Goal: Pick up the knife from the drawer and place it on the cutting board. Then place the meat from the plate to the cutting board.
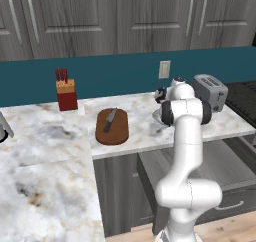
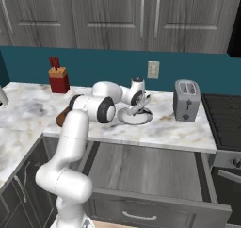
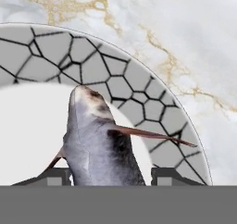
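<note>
Meat lies on the plate, a grey fish-like piece with a reddish-brown head and thin fins, on the white middle inside the cracked-pattern grey rim. The hand is down over it, one dark fingertip on each side of the piece and close against it; whether the fingers actually press it I cannot tell. In the right base view the hand points down onto the plate, which sits on the marble desk left of the toaster. Left of the plate, the board carries the knife, lying flat near the board's far end with its dark handle away from the wall. Farther left, by the blue wall, stands the red block of red-handled knives. Below the desk edge the drawer stands pulled out, its inside bare grey, its silver handle at the near front.
</note>
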Controlling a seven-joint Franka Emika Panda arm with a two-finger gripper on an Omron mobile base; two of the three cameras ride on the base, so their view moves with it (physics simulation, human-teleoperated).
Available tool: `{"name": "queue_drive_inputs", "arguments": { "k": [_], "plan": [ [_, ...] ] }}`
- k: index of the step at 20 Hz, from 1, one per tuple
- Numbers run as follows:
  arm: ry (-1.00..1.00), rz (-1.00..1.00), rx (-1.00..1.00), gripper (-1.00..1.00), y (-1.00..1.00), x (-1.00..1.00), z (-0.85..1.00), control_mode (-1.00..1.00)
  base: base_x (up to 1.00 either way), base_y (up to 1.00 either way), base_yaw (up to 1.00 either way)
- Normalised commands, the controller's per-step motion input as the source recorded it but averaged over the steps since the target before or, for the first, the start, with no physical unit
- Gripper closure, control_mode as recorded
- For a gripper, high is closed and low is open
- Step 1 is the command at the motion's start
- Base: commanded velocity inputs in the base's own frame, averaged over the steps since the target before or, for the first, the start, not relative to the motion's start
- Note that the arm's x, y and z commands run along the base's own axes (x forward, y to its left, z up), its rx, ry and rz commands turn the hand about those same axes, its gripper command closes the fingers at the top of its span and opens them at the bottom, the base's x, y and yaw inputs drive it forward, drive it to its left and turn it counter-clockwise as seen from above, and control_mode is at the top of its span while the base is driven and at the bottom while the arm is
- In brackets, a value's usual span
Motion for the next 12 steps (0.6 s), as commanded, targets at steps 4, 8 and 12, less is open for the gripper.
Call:
{"name": "queue_drive_inputs", "arguments": {
  "k": [4,8,12],
  "plan": [
    [0.0,0.02,0.0,1.0,0.0,-0.01,-0.06,-1.0,0.0,0.0,0.0],
    [-0.03,0.0,0.0,1.0,0.05,-0.29,0.17,-1.0,0.0,0.0,0.0],
    [-0.04,0.0,-0.01,1.0,0.26,-0.41,0.44,-1.0,0.0,0.0,0.0]
  ]
}}
